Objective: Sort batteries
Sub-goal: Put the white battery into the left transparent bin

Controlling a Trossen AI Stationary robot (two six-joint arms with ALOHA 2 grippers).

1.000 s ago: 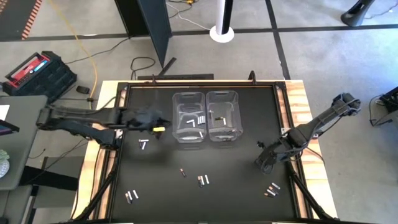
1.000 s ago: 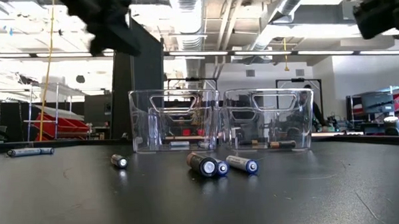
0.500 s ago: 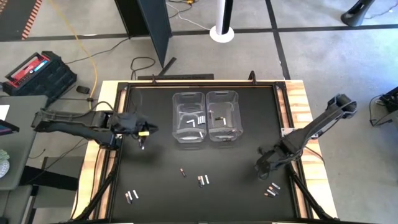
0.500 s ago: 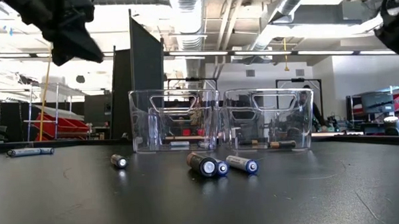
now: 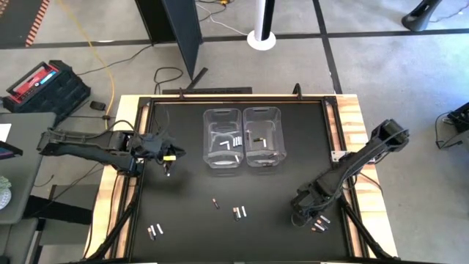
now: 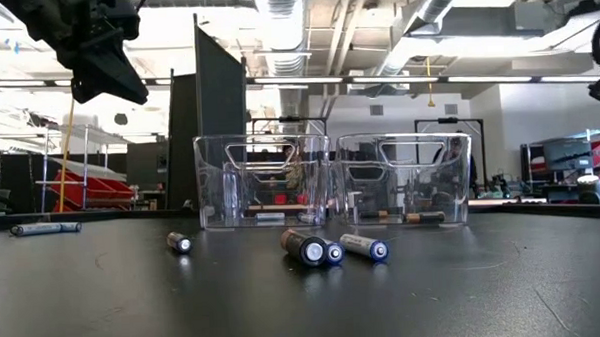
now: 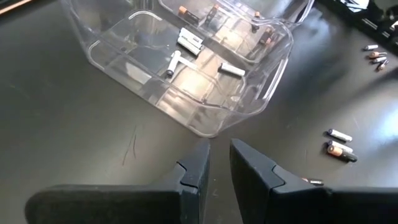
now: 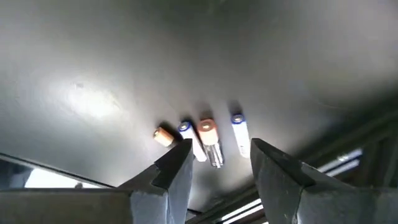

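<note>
Right gripper point(image 8: 214, 163) now down low over the four loose batteries point(image 8: 202, 137) at the table's near right edge, jaws spread and empty, one second on from hanging higher up; pickup looks imminent. Left gripper point(image 7: 217, 165) pulled back left of the bins point(image 5: 242, 136), fingers nearly closed, apparently empty. Hard to tell whether fingertips touch the table point(image 5: 190, 191).
</note>
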